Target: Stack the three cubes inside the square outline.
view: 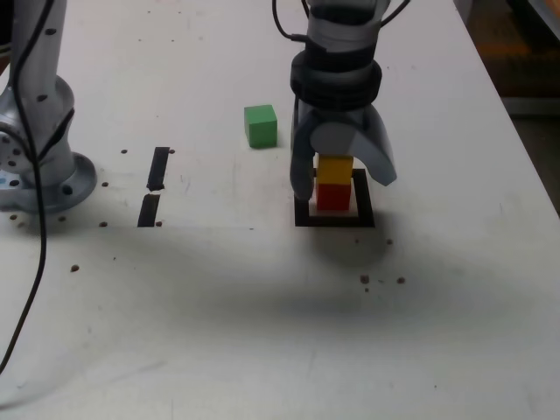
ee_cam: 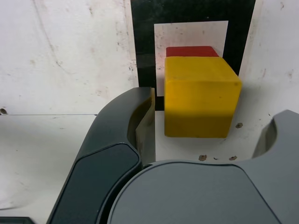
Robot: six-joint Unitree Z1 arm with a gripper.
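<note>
Gripper (ee_cam: 205, 135) jaws spread, gaps flanking yellow cube (view: 334, 168) on red cube (view: 332, 196), seemingly inside square outline (view: 363, 199), green cube (view: 260, 125) well apart.

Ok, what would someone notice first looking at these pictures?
The yellow cube sitting on the red cube inside the square outline, with the gripper open around the stack. Next, the green cube alone on the table, toward the exterior view's left.
</note>
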